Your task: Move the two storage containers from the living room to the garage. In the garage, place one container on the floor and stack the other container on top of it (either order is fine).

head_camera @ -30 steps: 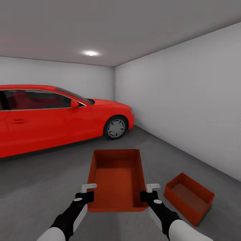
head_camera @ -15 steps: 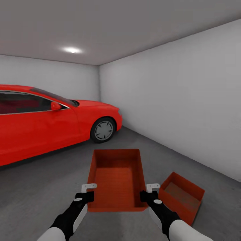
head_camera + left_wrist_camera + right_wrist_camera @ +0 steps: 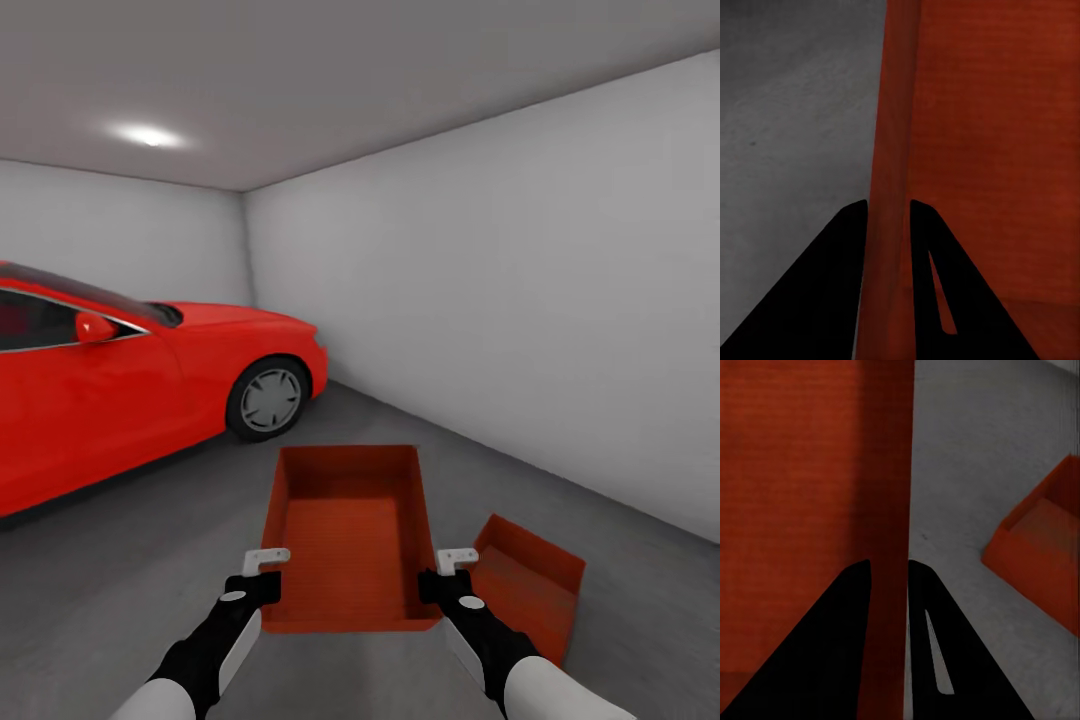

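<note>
I hold one red-orange storage container level in front of me, above the dark grey floor of the garage. My left gripper is shut on its left wall, one finger inside and one outside. My right gripper is shut on its right wall the same way. The second storage container rests on the floor just right of the held one, partly hidden behind my right arm; it also appears in the right wrist view.
A red car is parked at the left, its front wheel facing me. A plain pale wall runs along the right and meets the back wall at a corner. Open floor lies between the car and the wall.
The view has swung right: the car and the room corner slid left in the picture, and the floor container shifted left toward the held one. Both grippers keep their hold on the container.
</note>
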`<state>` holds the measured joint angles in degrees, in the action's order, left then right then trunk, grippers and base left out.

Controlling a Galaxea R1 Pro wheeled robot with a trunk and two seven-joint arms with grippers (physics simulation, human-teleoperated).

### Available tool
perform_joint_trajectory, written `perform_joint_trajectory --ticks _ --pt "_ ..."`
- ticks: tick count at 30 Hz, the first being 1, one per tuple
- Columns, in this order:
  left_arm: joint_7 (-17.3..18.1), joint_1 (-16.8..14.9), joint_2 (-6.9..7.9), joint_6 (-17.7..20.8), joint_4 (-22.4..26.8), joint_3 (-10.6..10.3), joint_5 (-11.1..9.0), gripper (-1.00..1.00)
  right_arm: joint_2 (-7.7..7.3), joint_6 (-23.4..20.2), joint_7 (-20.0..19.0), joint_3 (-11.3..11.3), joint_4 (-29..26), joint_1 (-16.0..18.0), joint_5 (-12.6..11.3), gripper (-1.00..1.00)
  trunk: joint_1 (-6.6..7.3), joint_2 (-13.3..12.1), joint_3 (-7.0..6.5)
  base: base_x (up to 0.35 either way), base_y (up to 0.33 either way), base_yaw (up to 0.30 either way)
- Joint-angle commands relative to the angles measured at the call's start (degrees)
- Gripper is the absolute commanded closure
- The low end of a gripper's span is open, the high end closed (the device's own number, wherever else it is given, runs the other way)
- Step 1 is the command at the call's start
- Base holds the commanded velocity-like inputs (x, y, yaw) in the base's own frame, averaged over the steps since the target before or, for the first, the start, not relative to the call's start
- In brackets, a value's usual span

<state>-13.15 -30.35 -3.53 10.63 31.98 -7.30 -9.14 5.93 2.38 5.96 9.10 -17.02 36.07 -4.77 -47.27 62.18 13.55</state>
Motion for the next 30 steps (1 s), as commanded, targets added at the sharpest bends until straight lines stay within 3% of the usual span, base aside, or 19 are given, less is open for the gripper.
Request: perform_joint_trajectory --ticks 1,30 --pt "-0.9 -0.1 0.11 0.0 0.4 0.4 0.5 1.00 -0.57 0.3 2.8 -0.9 0.2 0.1 -0.7 1.00 -0.04 0.0 0.07 0.307 0.202 -0.287" --pt "-0.9 -0.1 0.19 -0.1 0.4 0.4 0.5 1.00 -0.57 0.3 2.8 -0.9 0.2 0.1 -0.8 1.00 -0.04 0.0 0.07 0.307 0.202 -0.287"
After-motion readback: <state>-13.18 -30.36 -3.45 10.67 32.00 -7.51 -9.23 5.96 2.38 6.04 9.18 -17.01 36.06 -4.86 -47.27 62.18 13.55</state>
